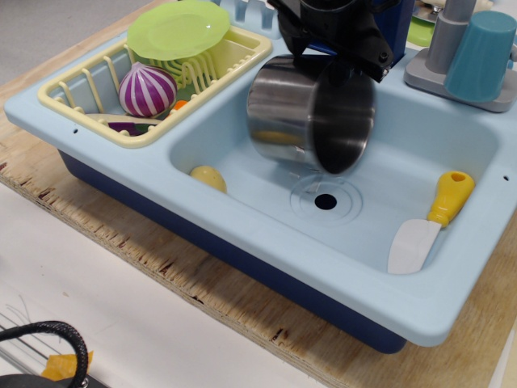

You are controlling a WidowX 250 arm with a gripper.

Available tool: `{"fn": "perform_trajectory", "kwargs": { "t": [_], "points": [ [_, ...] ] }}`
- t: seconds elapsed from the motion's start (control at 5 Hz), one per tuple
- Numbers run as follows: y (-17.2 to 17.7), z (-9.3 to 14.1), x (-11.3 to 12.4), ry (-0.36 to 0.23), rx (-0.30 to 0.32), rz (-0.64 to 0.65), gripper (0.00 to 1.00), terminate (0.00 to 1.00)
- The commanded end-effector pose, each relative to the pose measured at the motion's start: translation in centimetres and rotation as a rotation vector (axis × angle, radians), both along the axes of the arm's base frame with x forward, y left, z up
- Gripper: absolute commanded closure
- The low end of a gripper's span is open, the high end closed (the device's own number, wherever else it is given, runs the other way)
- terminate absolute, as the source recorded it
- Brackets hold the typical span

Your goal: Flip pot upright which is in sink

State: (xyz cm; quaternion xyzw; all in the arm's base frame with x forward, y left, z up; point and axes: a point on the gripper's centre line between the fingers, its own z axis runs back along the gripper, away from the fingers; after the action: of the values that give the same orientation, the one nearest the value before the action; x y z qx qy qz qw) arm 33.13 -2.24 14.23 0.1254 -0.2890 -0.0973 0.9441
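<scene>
The shiny steel pot [291, 113] hangs on its side above the light blue sink [380, 267], its mouth facing right and toward me. It is clear of the basin floor, above the round drain hole [325, 201]. My black gripper [335, 50] comes down from the top of the view and is shut on the pot's upper rim. The fingertips are partly hidden by the pot's rim.
A pale yellow dish rack [89, 105] at left holds a green plate [178, 28] and a purple striped ball [147, 89]. A small yellow item [208, 177] lies at the basin's left. A yellow-handled knife [428, 222] lies at the right. A teal cup [483, 55] stands at the back right.
</scene>
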Motion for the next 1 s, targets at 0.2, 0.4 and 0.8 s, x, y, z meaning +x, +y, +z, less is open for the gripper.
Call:
{"fn": "perform_trajectory", "kwargs": {
  "t": [0.2,0.4,0.8],
  "points": [
    [1.0,-1.1,-0.2,0.08,-0.086,0.098,1.0,0.0],
    [0.5,-0.1,-0.8,0.078,-0.107,0.122,1.0,0.0],
    [-2.0,3.0,-1.5,0.033,-0.459,0.186,1.0,0.0]
  ]
}}
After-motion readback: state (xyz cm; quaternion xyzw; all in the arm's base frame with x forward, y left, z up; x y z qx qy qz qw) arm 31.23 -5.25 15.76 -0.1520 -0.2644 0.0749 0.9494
